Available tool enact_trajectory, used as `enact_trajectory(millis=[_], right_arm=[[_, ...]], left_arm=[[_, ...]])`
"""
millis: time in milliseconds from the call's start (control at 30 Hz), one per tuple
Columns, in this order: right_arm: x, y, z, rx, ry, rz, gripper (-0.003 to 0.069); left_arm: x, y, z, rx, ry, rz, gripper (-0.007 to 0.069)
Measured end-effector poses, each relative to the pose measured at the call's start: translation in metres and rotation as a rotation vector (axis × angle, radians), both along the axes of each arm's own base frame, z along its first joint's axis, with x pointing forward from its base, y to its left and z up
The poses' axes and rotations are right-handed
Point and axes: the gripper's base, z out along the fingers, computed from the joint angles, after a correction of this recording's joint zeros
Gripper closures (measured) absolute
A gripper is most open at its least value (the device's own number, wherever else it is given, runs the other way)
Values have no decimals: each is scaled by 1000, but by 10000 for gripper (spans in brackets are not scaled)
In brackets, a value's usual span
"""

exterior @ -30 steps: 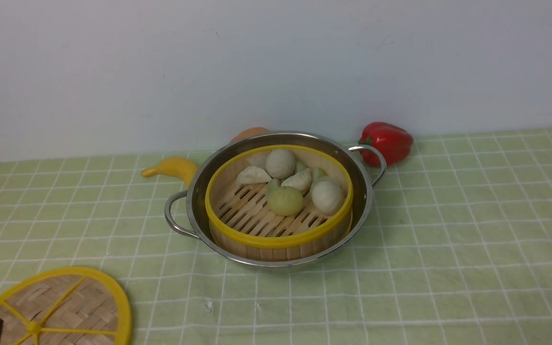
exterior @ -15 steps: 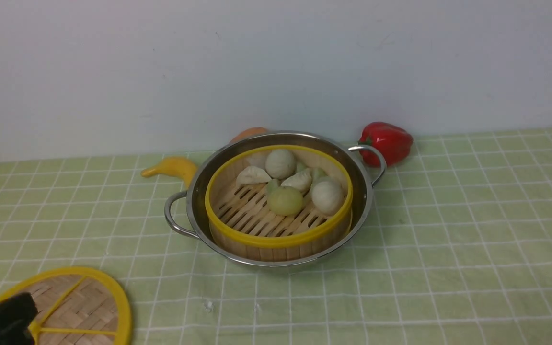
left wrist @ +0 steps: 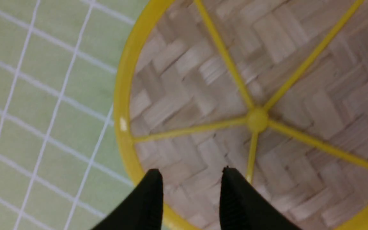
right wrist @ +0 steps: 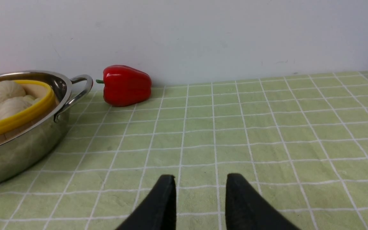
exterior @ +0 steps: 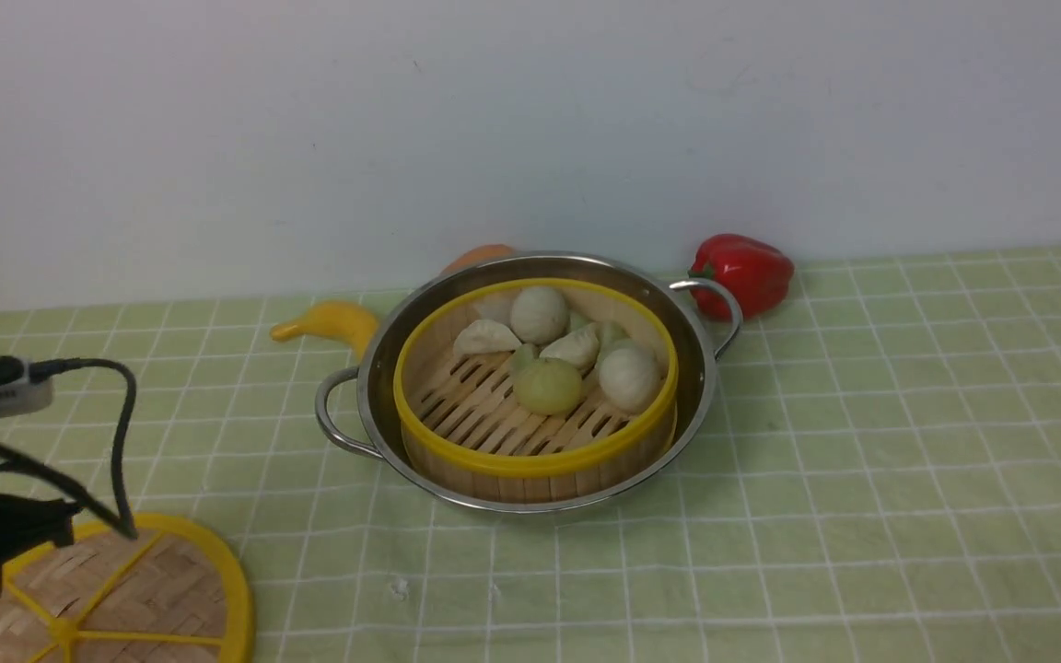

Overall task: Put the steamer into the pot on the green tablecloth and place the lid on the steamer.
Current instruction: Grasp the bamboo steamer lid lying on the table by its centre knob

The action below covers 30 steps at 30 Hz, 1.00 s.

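The left gripper (left wrist: 190, 172) is hovering, fingers spread and gripping nothing, over the flat woven-bamboo lid with yellow rim and spokes (left wrist: 203, 80), just inside its rim. The lid is lying on the pale green, white-gridded tablecloth (exterior: 862, 460). Ahead to that gripper's right, the yellow-rimmed bamboo steamer (exterior: 530, 460) is sitting uncovered inside the shiny steel two-handled pot (exterior: 696, 368). A plain white wall (exterior: 530, 120) is closing the scene behind. The right gripper (right wrist: 200, 177) is hanging spread and empty over the cloth, the pot at its left.

Steamer (exterior: 484, 414) in pot (exterior: 379, 368); lid (exterior: 153, 589) front-L on cloth (exterior: 862, 460)
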Motion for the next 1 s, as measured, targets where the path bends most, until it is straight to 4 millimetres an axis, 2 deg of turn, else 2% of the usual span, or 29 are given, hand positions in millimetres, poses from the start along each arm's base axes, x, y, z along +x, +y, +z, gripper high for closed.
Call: enact_trajectory(millis=[100,333,533,933,1000], right_arm=[[0,0,0,0,0,0,419],[0,0,0,0,0,0,419],[0,0,0,0,0,0,419],[0,0,0,1,0,0,419],[0,0,0,1,0,0,419]], left_arm=[[19,1,-18,-24,48,-20,382],[32,1,-53,-60,163,-40,382],[40,-3,-65,-109,143,-99,382],[39,-6,-66,-144,161,-125,385],[38,-6,-66,-147,182,-122,410]])
